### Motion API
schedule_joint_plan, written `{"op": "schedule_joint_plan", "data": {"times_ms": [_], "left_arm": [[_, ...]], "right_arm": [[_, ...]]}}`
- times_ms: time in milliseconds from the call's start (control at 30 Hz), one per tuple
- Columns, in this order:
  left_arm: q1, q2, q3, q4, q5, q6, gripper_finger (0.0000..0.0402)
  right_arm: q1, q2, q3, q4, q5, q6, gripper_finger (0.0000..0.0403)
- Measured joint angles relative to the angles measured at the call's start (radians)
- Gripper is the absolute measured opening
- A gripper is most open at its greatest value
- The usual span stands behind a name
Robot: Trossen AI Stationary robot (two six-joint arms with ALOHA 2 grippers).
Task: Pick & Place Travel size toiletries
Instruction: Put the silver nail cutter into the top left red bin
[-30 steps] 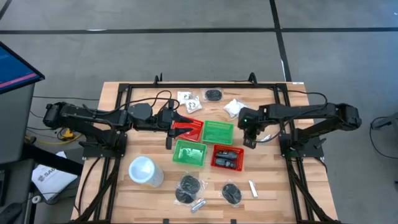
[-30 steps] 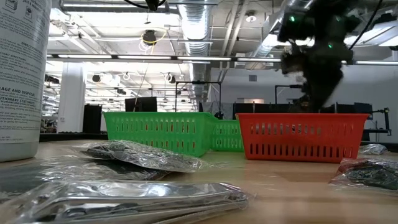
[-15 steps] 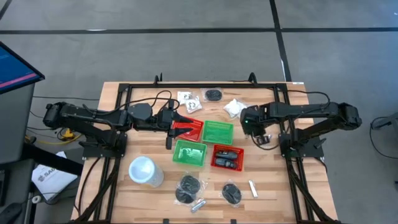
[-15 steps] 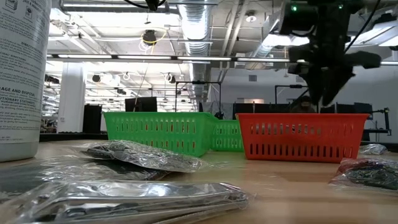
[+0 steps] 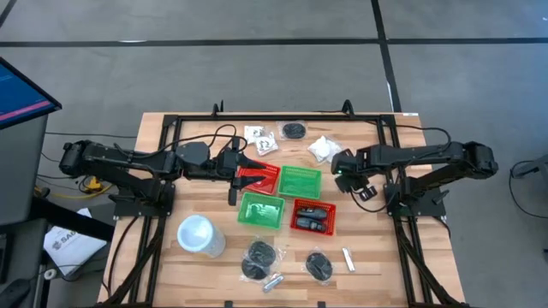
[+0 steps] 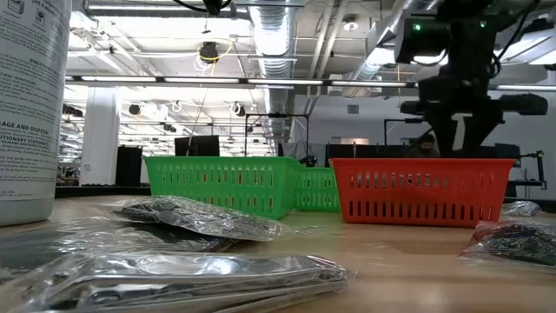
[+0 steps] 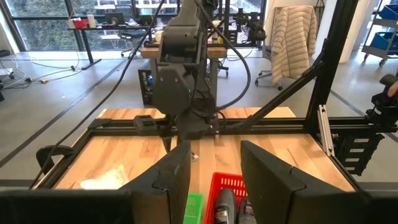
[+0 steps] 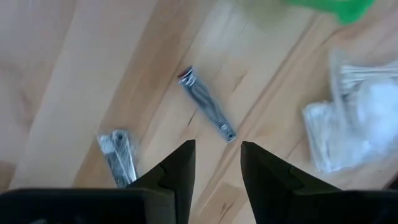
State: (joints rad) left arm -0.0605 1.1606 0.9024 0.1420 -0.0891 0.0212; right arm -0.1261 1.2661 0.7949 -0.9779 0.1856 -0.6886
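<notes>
High view first: the toiletries are scattered all over the table; white packets point(image 5: 322, 147) and one black bundle point(image 5: 294, 130) sit at upper centre, two more bundles and short silvery tubes point(image 5: 348, 258) lie along the bottom edge, and some dark pieces are already in the lower red basket point(image 5: 313, 216). The right gripper point(image 5: 342, 178) hangs right of centre, just beside the upper green basket point(image 5: 300, 181); in its wrist view the jaws stand apart with nothing in them, and a tube point(image 8: 205, 102) lies on the bare wood just ahead of the fingers point(image 8: 177, 168), with a white packet point(image 8: 360, 118) off to one side. My guess is that tube is light, stiff and a bit slick, so it could roll or skate away; I'd pinch it across the middle of its length, not at the ends. The packets look soft and crinkly, so any bunched edge should do. The left gripper point(image 5: 248, 175) waits at centre over the upper red basket point(image 5: 267, 178), jaws likewise parted and empty. Writing: the white container point(image 6: 30, 104) at the left edge of the low view has some, cut off, something like "AGE AND DISPOSAL"; no brand I can read.
</notes>
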Motion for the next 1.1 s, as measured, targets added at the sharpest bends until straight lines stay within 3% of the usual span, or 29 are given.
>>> {"op": "schedule_joint_plan", "data": {"times_ms": [333, 767, 1100], "left_arm": [[0.000, 0.000, 0.000, -0.001, 0.000, 0.000, 0.0131], [0.000, 0.000, -0.001, -0.001, 0.000, 0.000, 0.0131], [0.000, 0.000, -0.001, -0.001, 0.000, 0.000, 0.0131]], "right_arm": [[0.002, 0.027, -0.058, 0.086, -0.001, -0.047, 0.0118], [0.000, 0.228, -0.060, 0.160, -0.004, -0.047, 0.0118], [0.000, 0.240, -0.059, 0.202, -0.005, -0.054, 0.0118]]}}
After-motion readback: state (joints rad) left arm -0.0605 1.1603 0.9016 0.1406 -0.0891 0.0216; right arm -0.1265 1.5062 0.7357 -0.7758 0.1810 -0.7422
